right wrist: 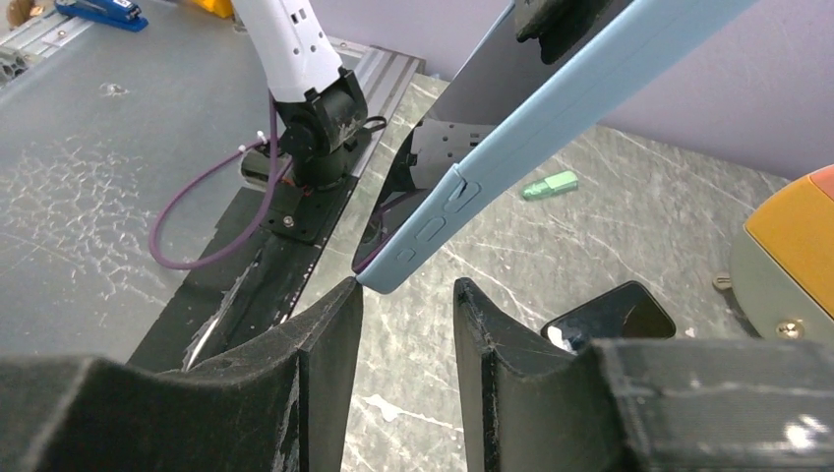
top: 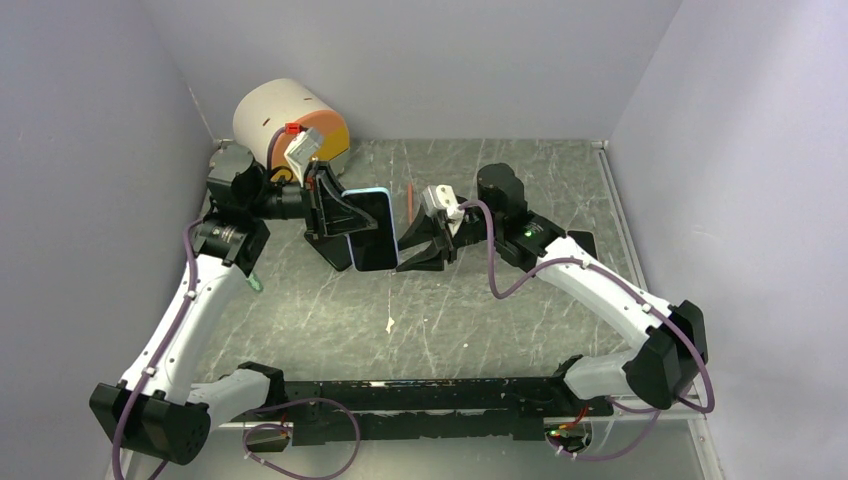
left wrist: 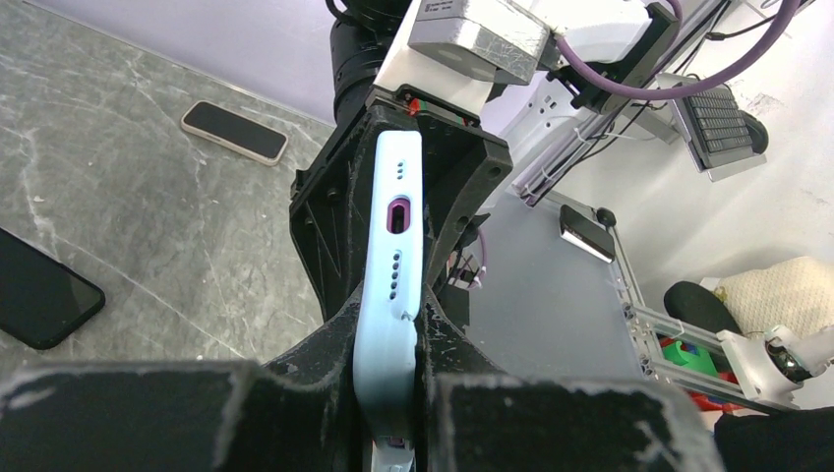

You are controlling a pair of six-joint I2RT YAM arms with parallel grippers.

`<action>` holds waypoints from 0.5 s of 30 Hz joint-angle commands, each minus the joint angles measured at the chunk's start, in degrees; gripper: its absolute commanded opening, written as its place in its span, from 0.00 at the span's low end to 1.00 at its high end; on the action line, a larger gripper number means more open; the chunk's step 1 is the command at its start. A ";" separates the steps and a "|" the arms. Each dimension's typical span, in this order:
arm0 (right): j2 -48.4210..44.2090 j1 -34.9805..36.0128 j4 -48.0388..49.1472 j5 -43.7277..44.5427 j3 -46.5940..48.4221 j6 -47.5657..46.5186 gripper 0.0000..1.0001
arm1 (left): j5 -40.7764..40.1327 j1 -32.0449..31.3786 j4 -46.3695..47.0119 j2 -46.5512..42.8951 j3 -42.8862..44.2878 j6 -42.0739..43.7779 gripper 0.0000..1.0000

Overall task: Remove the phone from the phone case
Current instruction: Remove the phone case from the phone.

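aloft, phone case (left wrist: 391, 265), port end leftward

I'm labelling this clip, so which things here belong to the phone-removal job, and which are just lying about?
Job: light-blue phone case, the phone in it, left end effector, right end effector.
Lying about: black phone on the table, beige-edged phone, green piece, orange-ended roll.
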 commanded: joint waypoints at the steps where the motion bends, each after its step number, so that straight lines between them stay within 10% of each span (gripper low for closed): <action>1: -0.13 0.26 1.24 -3.00 4.07 -2.57 0.43 | -0.01 -0.14 1.82 0.21 2.16 1.42 0.03; 15: 0.15 0.30 -5.75 -2.32 5.02 -8.38 0.40 | 1.20 -0.03 0.01 -0.05 3.17 1.85 0.02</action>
